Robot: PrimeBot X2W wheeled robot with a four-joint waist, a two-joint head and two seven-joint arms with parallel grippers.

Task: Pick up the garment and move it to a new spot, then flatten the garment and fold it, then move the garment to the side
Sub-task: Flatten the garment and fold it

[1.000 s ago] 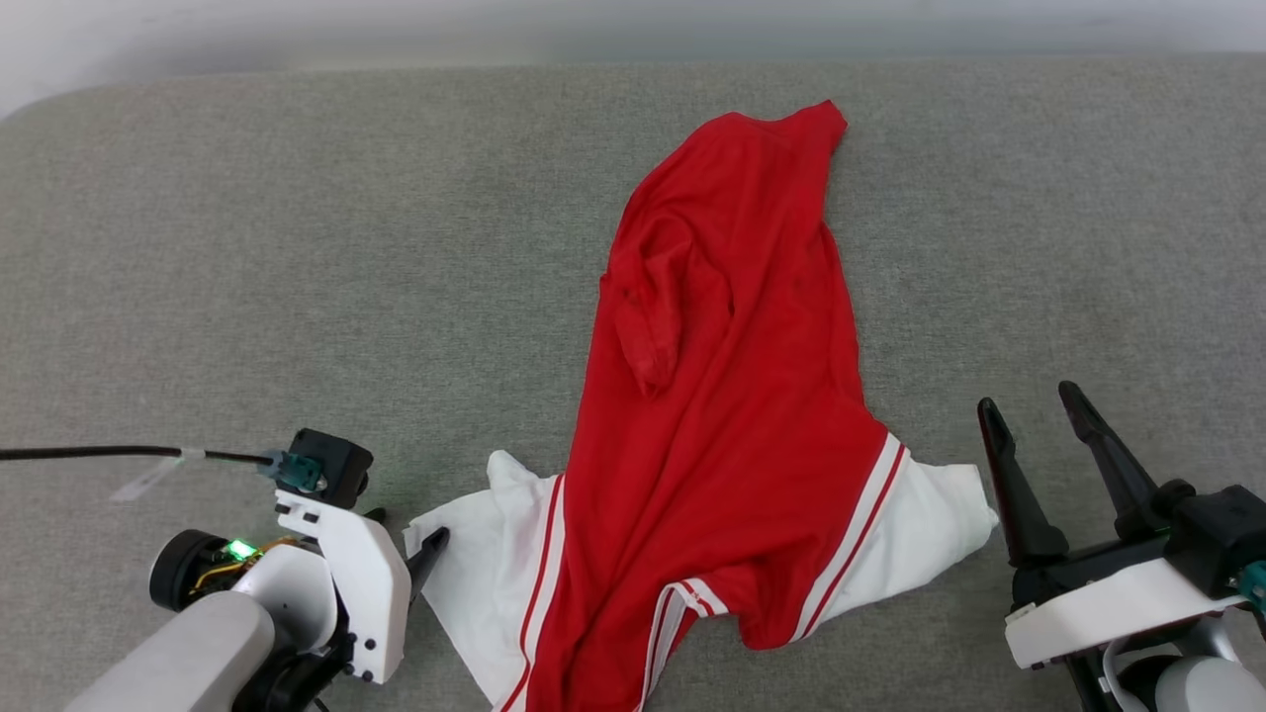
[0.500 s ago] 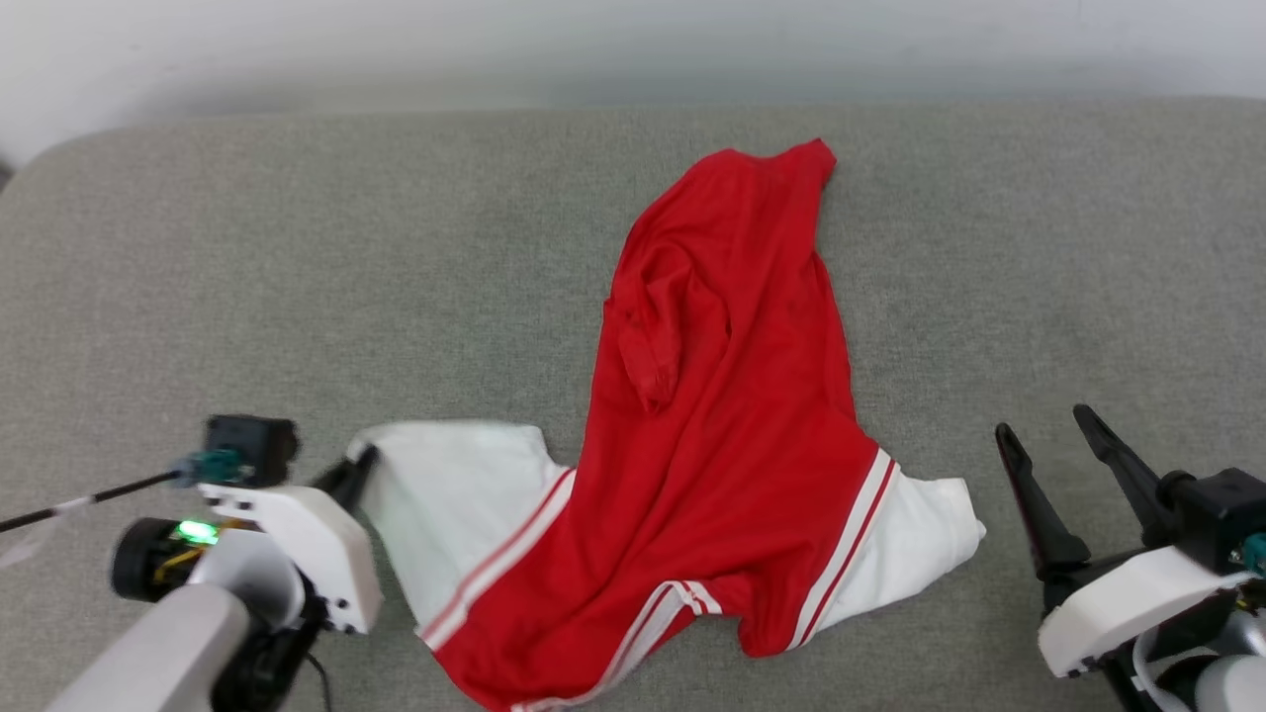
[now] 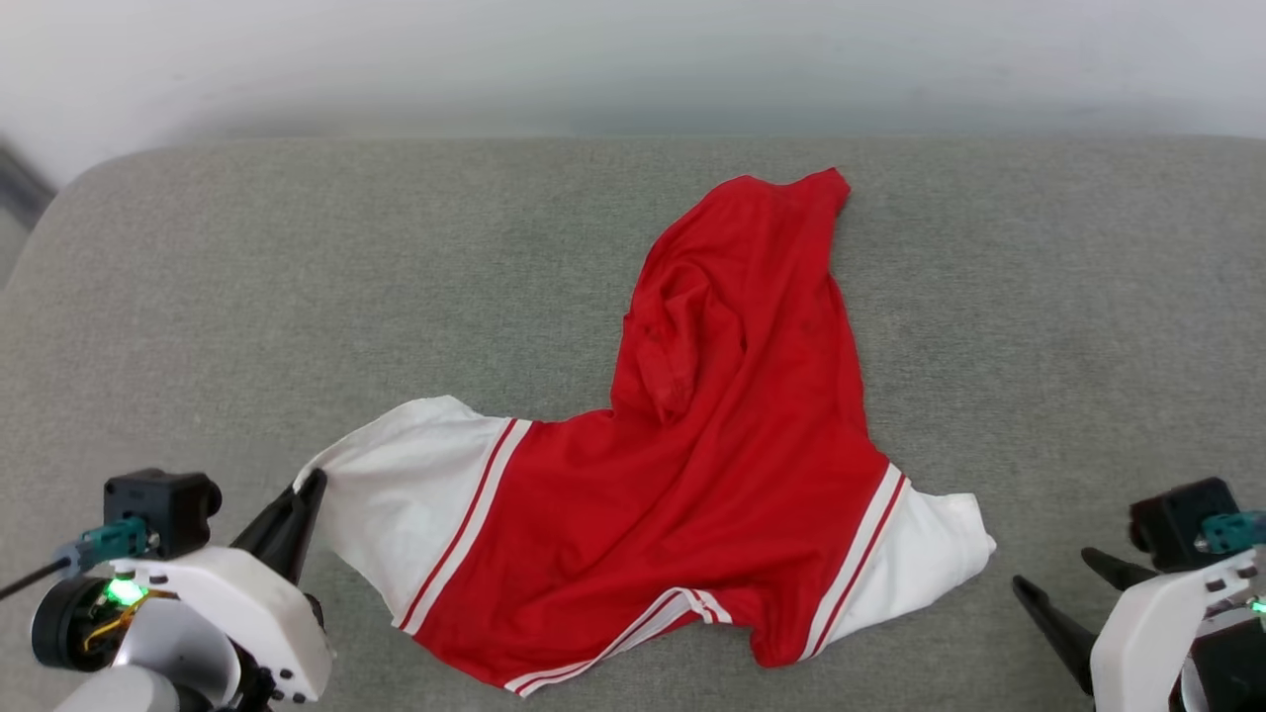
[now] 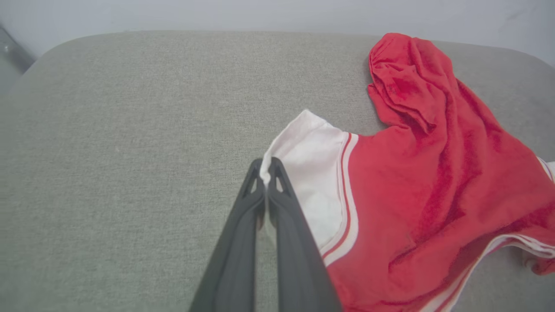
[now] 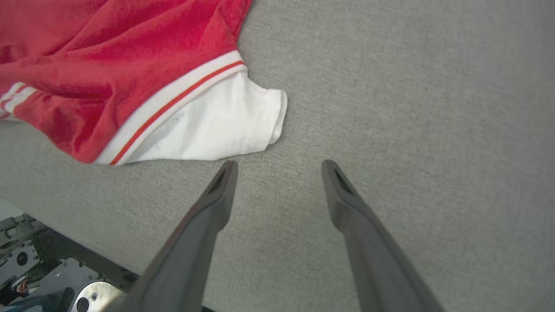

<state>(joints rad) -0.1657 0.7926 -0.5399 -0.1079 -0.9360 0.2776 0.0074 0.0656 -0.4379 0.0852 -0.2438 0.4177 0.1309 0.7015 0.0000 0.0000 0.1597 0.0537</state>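
The garment (image 3: 732, 465), a red jersey with white short sleeves and red-white striped trim, lies crumpled on the grey cushioned surface (image 3: 297, 287). Its lettering is hidden. My left gripper (image 3: 309, 487) at the lower left is shut on the edge of the garment's left white sleeve (image 3: 396, 494); the left wrist view shows the two fingers pinching that white hem (image 4: 265, 171). My right gripper (image 3: 1063, 578) stands open at the lower right, just off the right white sleeve (image 3: 940, 554). In the right wrist view its fingers (image 5: 225, 182) hover over bare fabric below that sleeve (image 5: 217, 130).
The grey surface has a rounded far left corner (image 3: 89, 188) and a pale wall behind it (image 3: 633, 59). Part of the robot's metal base (image 5: 43, 277) shows past the near edge in the right wrist view. Bare cushion lies left and right of the garment.
My left gripper shut on the left sleeve and pulled it out to the left, spreading the garment's lower part. The head camera tilted, shifting the picture down. The right gripper stayed open.
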